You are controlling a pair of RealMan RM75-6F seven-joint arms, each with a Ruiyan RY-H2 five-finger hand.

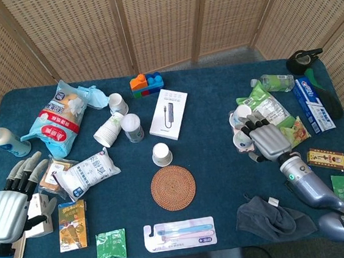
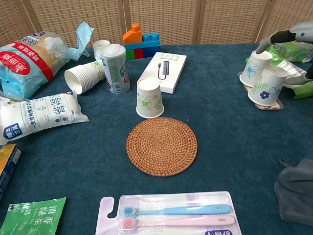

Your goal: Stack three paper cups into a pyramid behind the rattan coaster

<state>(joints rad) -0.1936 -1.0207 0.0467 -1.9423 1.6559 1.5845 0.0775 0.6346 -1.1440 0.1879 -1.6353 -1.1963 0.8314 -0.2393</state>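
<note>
Reaching over the right side of the table (image 1: 212, 161), the right hand (image 1: 265, 139) hangs with fingers spread above two upside-down paper cups, the near right cup (image 2: 265, 86) and the far right cup (image 2: 254, 67); it grips nothing, and whether a fingertip touches a cup cannot be told. The left hand (image 1: 11, 204) is held up over the front left edge, fingers apart and empty, beside a white salt bag (image 1: 85, 172) and a yellow packet (image 1: 72, 223).

One more upturned cup, the centre cup (image 2: 149, 97), stands just behind the rattan coaster (image 2: 162, 145), and another stands behind the nested cups, so four cups stand singly, three of them well apart from the coaster. Open blue cloth lies between the coaster and the right cups, and to the coaster's left. A toothbrush pack (image 2: 167, 215) lies along the front edge, a grey cloth (image 1: 273, 217) at the front right.

The chest view shows the flower prints on the cups and only the right hand's fingertips (image 2: 274, 39) at the frame's upper right; the left hand is out of it. The head view alone takes in both hands, the toothpaste box (image 1: 312, 104) and the white bottle (image 1: 6, 141) at the table's ends.

A sleeve of nested cups (image 2: 84, 76) lies on its side near a green canister (image 2: 115, 67), a white box (image 2: 163, 71) and toy blocks (image 2: 141, 41).
</note>
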